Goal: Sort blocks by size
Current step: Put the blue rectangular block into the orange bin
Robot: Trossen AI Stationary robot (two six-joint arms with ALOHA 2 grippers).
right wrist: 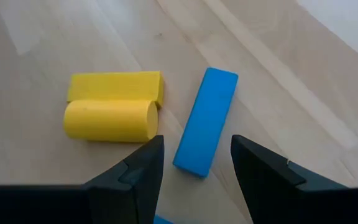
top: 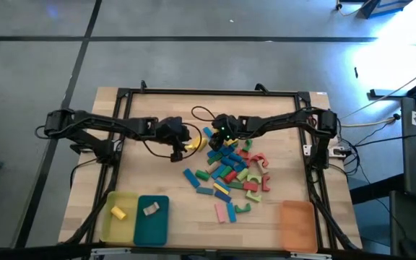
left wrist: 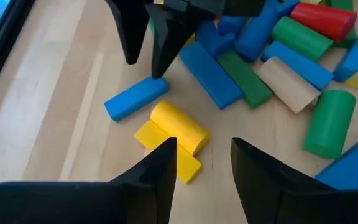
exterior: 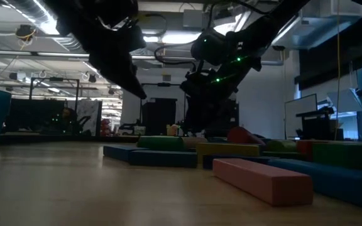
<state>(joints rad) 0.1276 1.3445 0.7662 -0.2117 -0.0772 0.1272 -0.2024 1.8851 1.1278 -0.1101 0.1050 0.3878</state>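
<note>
A heap of coloured blocks (top: 233, 170) lies at the middle right of the table. At its far left side rest a yellow cylinder (left wrist: 179, 127), on its side against a flat yellow bar (left wrist: 166, 152), and a blue bar (right wrist: 207, 121). My left gripper (left wrist: 204, 162) hangs open just above the two yellow blocks, slanting down from the table's left. My right gripper (right wrist: 194, 165) hangs open over the near end of the blue bar, slanting down from the right. In the high view both grippers, left (top: 184, 137) and right (top: 215, 131), nearly meet above these blocks.
At the near left edge stand a yellow tray (top: 108, 227) with a yellow block (top: 118, 212) and a teal tray (top: 150, 230) with a pale block (top: 151, 209). An orange tray (top: 297, 224) lies near right. Bare wood lies between trays and heap.
</note>
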